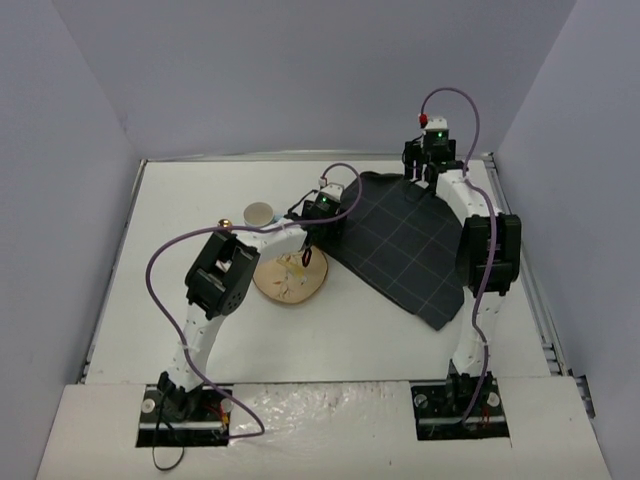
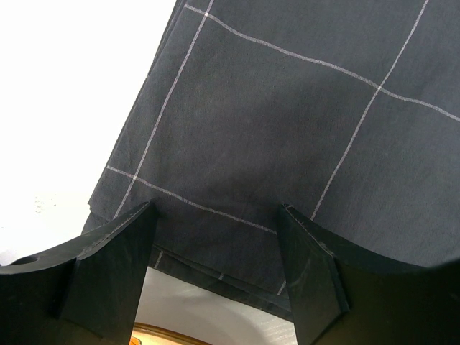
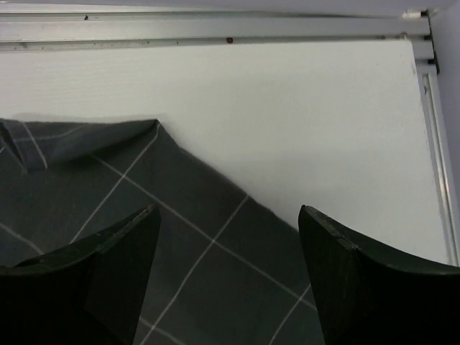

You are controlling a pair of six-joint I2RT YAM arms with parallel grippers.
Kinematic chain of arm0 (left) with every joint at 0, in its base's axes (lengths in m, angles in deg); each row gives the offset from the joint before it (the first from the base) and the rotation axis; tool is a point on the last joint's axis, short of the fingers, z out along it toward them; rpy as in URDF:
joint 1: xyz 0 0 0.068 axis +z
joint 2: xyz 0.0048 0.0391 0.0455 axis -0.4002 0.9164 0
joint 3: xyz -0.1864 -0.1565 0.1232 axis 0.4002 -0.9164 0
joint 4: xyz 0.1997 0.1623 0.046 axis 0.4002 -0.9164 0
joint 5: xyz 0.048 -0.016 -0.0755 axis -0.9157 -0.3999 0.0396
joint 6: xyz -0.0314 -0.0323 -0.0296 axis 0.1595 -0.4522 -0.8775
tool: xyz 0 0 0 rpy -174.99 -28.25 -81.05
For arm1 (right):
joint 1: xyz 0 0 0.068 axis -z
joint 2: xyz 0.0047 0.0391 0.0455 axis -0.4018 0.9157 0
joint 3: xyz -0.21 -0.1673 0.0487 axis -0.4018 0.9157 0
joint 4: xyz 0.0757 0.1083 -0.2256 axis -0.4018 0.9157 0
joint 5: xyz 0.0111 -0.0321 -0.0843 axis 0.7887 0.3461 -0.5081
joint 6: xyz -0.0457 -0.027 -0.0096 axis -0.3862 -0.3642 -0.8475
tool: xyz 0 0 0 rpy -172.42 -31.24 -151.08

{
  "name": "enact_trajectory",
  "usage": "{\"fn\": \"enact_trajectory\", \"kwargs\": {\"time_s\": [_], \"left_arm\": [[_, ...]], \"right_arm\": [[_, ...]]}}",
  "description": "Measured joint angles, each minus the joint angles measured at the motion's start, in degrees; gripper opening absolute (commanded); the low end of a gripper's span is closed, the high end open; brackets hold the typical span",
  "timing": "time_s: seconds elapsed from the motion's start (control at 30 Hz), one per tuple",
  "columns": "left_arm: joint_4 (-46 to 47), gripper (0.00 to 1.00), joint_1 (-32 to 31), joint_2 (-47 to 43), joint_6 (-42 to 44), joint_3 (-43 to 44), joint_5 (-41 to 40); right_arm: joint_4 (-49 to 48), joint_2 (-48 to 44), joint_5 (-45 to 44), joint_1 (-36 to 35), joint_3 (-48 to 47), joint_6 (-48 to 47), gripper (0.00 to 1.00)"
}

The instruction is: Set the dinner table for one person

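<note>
While the cloth lies crooked: the job now looks like pulling it straight.
Wooden plate: just beside the cloth's left edge.
Left claw: partly open over the cloth's left edge, holding nothing.
Right claw: spread wide over the cloth's far corner, holding nothing.
Dinner table: white, under the cloth.
Tip: pinch only cloth, lift a little, pull slowly.

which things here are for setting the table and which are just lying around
For the job: table, checked cloth, wooden plate, cup.
Lying about: perhaps the small brown ball left of the cup; too small to identify.
</note>
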Motion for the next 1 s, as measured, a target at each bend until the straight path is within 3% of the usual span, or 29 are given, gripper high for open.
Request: {"fn": "enact_trajectory", "kwargs": {"time_s": [0.2,0.6,0.8,1.0], "left_arm": [[-0.4,0.63,0.1,-0.1,0.1,0.1,0.1],[-0.7,0.64,0.2,-0.3,0.2,-0.1,0.3],[-1.4,0.71,0.2,-0.5,0.5,-0.1,0.3],[-4.8,0.82,0.3,-1.4,2.0,0.2,0.0]], "right_arm": [[0.4,-9.8,5.7,3.3,12.8,7.8,0.63],[-1.9,-4.4,14.9,-1.7,13.5,10.3,0.71],[-3.6,-1.3,15.5,-1.6,14.7,14.0,0.71],[-6.1,-11.1,15.5,-1.0,27.0,17.8,0.76]]}}
